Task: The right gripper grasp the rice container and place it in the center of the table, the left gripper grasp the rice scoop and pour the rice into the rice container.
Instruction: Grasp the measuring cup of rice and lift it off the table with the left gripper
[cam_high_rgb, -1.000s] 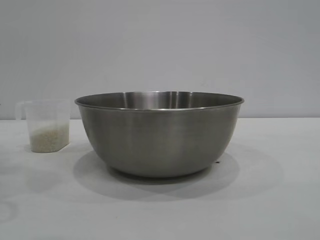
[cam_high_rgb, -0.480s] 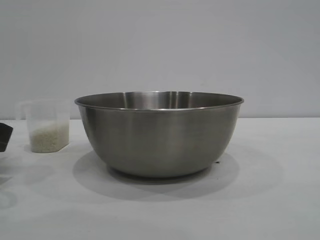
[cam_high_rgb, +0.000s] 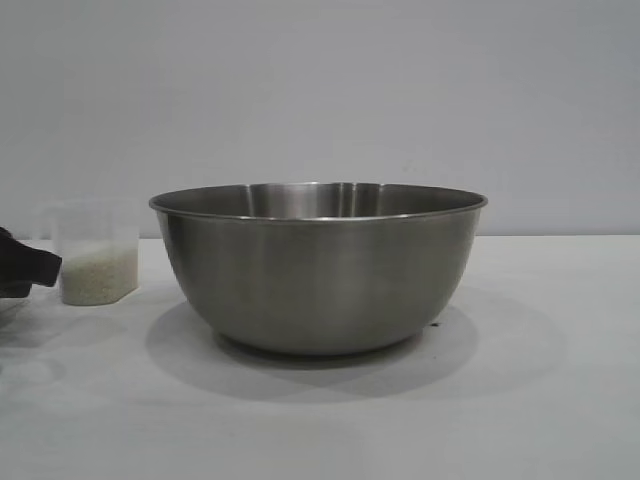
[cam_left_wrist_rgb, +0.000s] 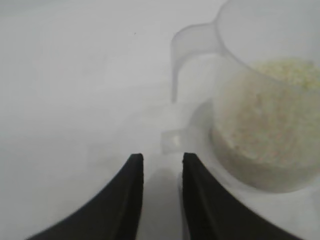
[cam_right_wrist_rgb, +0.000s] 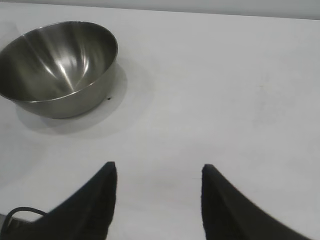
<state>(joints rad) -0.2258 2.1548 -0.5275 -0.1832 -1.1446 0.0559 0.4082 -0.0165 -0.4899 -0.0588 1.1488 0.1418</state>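
Note:
The rice container, a large steel bowl, stands mid-table and looks empty in the right wrist view. Left of it stands the rice scoop, a translucent cup with rice in its bottom. My left gripper reaches in from the left edge, just short of the scoop. In the left wrist view its fingers stand a narrow gap apart with nothing between them, and the scoop and its handle lie just ahead. My right gripper hangs open over bare table, well away from the bowl.
The white table runs bare to the right of the bowl and in front of it. A plain grey wall stands behind.
The left gripper has come into the exterior view from the left edge and moved right toward the scoop. Bowl and scoop have not moved.

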